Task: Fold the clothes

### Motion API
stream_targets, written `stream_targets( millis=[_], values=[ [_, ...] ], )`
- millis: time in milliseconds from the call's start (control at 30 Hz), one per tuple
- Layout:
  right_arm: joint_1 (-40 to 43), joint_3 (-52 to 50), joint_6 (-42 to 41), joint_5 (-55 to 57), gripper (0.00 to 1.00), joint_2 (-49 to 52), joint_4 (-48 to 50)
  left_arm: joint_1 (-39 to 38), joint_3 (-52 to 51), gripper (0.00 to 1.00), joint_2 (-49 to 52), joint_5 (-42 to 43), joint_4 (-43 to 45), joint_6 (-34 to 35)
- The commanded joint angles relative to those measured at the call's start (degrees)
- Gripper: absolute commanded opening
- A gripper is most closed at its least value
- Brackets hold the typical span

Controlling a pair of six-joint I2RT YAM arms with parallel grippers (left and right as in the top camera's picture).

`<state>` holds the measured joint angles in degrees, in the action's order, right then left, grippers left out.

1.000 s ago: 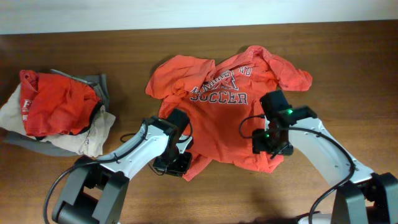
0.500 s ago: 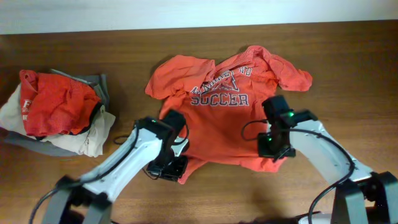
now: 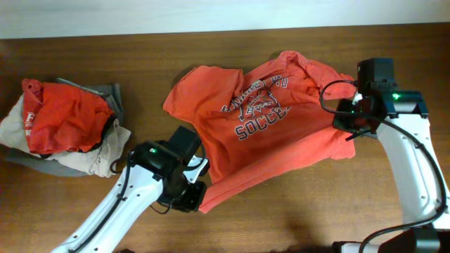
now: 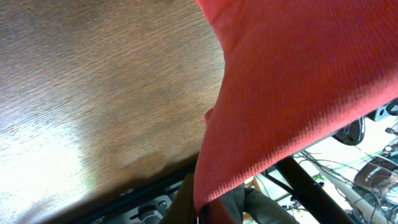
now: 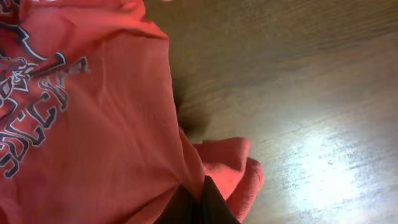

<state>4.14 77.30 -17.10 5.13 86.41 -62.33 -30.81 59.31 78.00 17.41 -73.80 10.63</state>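
Note:
The clothes are an orange-red T-shirt (image 3: 271,133) with a navy and white soccer print, stretched at a slant across the middle of the table. My left gripper (image 3: 197,199) is shut on its lower left hem corner, near the table's front. My right gripper (image 3: 349,128) is shut on the hem's other corner, at the right. In the left wrist view the fabric (image 4: 298,81) rises taut from the left gripper (image 4: 204,210). The right wrist view has the shirt (image 5: 93,124) bunched and pinched in the right gripper (image 5: 200,205), the print at its left.
A pile of other garments (image 3: 63,126), red on top of beige and grey, lies at the table's left edge. Bare wooden table (image 3: 295,211) shows in front of the shirt and to the right of it (image 5: 298,81).
The right gripper closed on the hem and carried it up and to the right. The left gripper moved slightly toward the front. The shirt has turned and been pulled taut between them.

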Motion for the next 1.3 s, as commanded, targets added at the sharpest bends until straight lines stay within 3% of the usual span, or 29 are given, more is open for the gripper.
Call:
stream_targets(
  millis=[0,267,333,433,533,633,667,733,800,933,1033,1267],
  values=[
    [0.8,0.6,0.5,4.0,0.05,1.3,1.2,-1.5,0.9,0.01,-0.7,0.3,-0.4,1.8],
    [0.9,0.6,0.5,10.4,0.05,3.6,1.7,-8.2,0.9,0.05,-0.7,1.0,1.3,6.2],
    [1.0,0.6,0.5,13.7,0.05,3.7,1.7,-9.6,0.9,0.24,-0.7,0.3,2.2,6.6],
    [2.4,0.6,0.5,15.1,0.08,3.7,2.1,-9.9,0.9,0.33,-0.7,-1.9,2.9,6.7],
    [5.5,0.6,0.5,14.7,0.35,3.7,3.5,-9.9,0.9,0.35,-0.7,-5.4,4.7,6.7],
    [8.0,0.6,0.5,9.8,0.54,3.7,3.5,-9.9,0.9,0.36,-0.7,-8.8,8.2,6.7],
    [8.6,0.6,0.5,7.8,0.67,3.7,3.1,-9.8,0.9,0.36,-0.7,-10.4,9.5,6.7],
    [9.8,0.6,0.5,3.7,0.77,3.7,2.2,-9.4,0.9,0.40,-0.7,-13.9,12.8,6.7],
    [10.6,0.6,0.5,-1.3,0.80,3.7,1.0,-8.7,0.9,0.45,-0.7,-17.8,16.5,6.6],
    [9.8,0.5,0.8,-12.6,0.80,3.7,-2.8,-5.8,0.9,0.46,-0.1,-23.4,25.5,5.0],
    [6.8,0.3,3.3,-18.8,0.80,3.7,-4.9,-2.6,0.9,0.46,2.4,-22.8,32.5,0.5],
    [-3.3,-4.7,1.5,-20.6,0.80,3.7,-5.3,4.0,0.9,0.46,11.0,-17.8,45.6,-8.9]
  ],
)
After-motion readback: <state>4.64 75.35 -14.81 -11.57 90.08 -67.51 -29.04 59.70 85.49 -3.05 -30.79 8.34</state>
